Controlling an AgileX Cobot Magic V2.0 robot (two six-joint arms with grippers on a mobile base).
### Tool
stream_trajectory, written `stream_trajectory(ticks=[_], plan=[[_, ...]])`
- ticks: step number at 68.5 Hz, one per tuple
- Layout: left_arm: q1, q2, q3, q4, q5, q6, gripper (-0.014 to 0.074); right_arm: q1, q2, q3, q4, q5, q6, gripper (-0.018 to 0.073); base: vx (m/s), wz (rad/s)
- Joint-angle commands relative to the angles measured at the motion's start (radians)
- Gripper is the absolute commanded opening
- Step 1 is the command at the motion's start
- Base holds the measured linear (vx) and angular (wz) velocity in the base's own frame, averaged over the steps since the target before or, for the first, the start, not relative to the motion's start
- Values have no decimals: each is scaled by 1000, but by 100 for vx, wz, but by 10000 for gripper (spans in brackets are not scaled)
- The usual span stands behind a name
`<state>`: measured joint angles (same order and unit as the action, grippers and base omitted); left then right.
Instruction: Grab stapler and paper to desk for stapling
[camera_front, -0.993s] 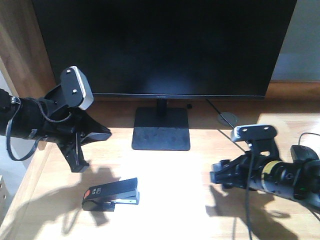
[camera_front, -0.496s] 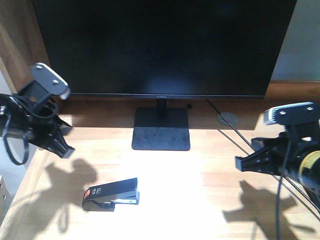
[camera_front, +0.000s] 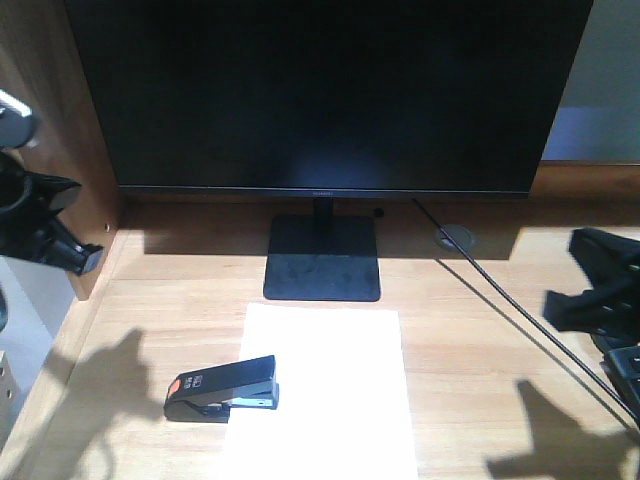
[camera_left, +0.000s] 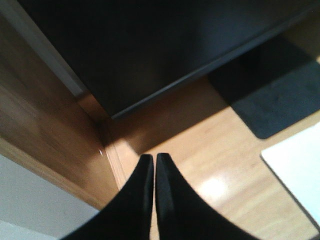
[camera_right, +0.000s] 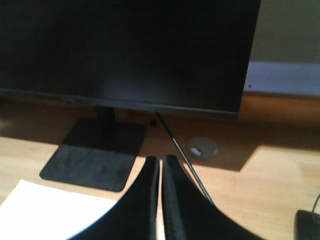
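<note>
your small black stapler with the orange end (camera_front: 221, 389) rests on the white paper sheet's (camera_front: 330, 390) left edge on the light wooden desk (camera_front: 470, 360); both claws, left (camera_left: 152, 165) and right (camera_right: 160, 165), are clenched empty. nudging the stapler could skew the sheet.

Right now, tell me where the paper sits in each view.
Front view: the paper lies bottom centre, before the monitor base, stapler overlapping its left edge.
Left wrist view: corner at right edge.
Right wrist view: bottom left.
Shared landmark: monitor base.
</note>
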<state>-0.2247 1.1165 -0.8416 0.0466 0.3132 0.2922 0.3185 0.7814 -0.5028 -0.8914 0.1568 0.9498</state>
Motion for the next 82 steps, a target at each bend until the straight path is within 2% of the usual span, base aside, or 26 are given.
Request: stream_trajectory(ticks=[1, 15, 34, 46, 57, 82], plan=[[-3, -97, 61, -14, -164, -14, -6, 1, -94, 10, -44, -50, -11, -10, 0, 0], [-3, -285, 237, -14, -254, -14, -6, 1, -299, 133, -74, -51, -10, -10, 0, 0], [-3, -575, 395, -13, -253, -14, -6, 1, -516, 267, -74, -44, -10, -10, 0, 0], [-3, -735, 455, -13, -249, -14, -6, 1, -563, 289, -75, -37, -9, -10, 0, 0], [-3, -799, 461, -13, -247, -14, -6, 1, -563, 289, -75, -37, -10, -10, 0, 0], [-3, -806, 461, -13, -245, -14, -6, 1, -563, 290, -75, -39, -10, -10, 0, 0]])
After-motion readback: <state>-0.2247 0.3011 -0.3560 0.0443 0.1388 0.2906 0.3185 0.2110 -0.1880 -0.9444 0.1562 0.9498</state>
